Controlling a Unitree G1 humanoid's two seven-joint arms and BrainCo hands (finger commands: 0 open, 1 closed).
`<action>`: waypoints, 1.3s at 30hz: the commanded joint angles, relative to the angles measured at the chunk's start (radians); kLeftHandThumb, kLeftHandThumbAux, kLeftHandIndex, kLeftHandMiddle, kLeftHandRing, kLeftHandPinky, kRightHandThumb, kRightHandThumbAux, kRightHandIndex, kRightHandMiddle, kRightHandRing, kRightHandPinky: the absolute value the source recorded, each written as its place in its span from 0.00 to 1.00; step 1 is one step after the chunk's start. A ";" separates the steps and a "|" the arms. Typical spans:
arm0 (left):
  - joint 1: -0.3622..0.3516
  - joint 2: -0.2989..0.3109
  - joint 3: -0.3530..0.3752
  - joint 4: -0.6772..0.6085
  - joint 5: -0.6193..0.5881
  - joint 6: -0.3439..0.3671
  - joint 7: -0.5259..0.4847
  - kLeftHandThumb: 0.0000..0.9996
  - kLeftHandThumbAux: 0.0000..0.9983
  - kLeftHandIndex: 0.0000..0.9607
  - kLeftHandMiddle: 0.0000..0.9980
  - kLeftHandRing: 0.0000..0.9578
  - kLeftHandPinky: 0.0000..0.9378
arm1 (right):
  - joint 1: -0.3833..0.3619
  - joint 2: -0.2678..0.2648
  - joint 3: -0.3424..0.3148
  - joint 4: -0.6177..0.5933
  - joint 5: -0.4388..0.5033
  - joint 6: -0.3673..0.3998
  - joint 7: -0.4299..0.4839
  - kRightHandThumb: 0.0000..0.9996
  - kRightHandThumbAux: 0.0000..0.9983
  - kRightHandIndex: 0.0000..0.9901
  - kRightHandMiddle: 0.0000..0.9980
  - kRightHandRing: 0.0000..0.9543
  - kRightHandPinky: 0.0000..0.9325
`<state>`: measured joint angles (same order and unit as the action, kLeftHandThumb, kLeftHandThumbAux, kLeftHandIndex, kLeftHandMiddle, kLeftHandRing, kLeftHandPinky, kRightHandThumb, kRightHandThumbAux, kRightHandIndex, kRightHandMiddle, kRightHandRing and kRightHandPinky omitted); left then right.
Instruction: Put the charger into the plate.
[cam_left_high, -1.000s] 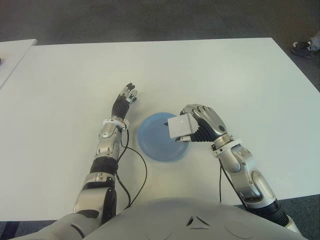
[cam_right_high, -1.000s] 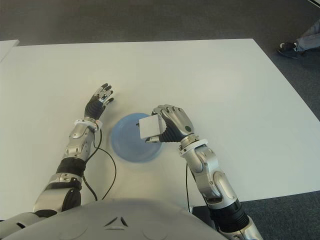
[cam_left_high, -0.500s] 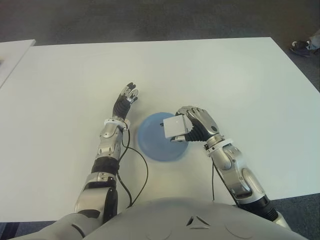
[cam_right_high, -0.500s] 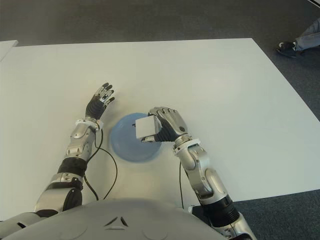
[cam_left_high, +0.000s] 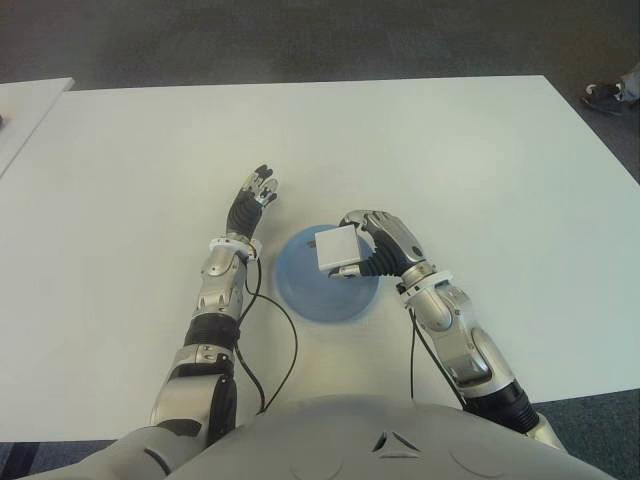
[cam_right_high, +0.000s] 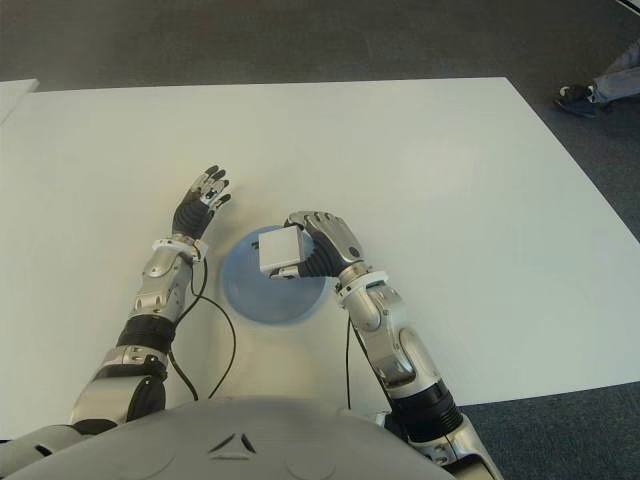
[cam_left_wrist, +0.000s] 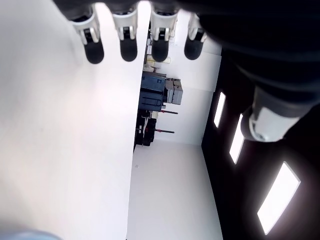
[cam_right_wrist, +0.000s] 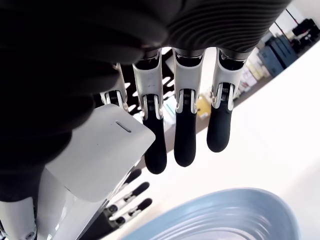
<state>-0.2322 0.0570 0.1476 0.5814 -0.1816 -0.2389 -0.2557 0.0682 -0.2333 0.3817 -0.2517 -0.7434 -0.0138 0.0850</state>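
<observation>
Right wrist view gives me the clearest read: my right hand has the white charger pinched between thumb and index side, the other fingers hanging straight down beside it, and the blue plate lies directly beneath. From the eye views, the charger sits at the hand's fingertip end, lifted clear over the plate's middle, not touching it as far as I can judge. To finish this well, I would lower the wrist until the block is just above the plate floor, keep it level, then ease the thumb away so it drops flat and does not skid over the rim. My left hand shows above the table just beyond the plate's far left edge, fingers extended and holding nothing.
</observation>
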 joint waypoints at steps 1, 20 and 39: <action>0.003 -0.006 0.000 0.005 -0.008 0.003 -0.006 0.01 0.49 0.01 0.07 0.08 0.12 | -0.017 0.016 0.009 0.035 0.021 -0.011 -0.014 0.86 0.68 0.41 0.54 0.90 0.91; 0.000 -0.002 0.003 0.011 -0.013 0.002 -0.011 0.02 0.51 0.02 0.08 0.09 0.14 | -0.049 -0.114 0.021 0.014 0.044 -0.161 0.066 0.37 0.14 0.03 0.04 0.03 0.03; -0.007 0.008 0.005 0.030 -0.016 -0.015 -0.024 0.02 0.53 0.03 0.08 0.09 0.13 | -0.047 -0.142 -0.012 -0.005 0.130 -0.191 0.114 0.34 0.11 0.00 0.00 0.00 0.00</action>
<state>-0.2336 0.0587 0.1504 0.5942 -0.1965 -0.2502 -0.2681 0.0153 -0.3620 0.3838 -0.2470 -0.6336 -0.1933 0.1839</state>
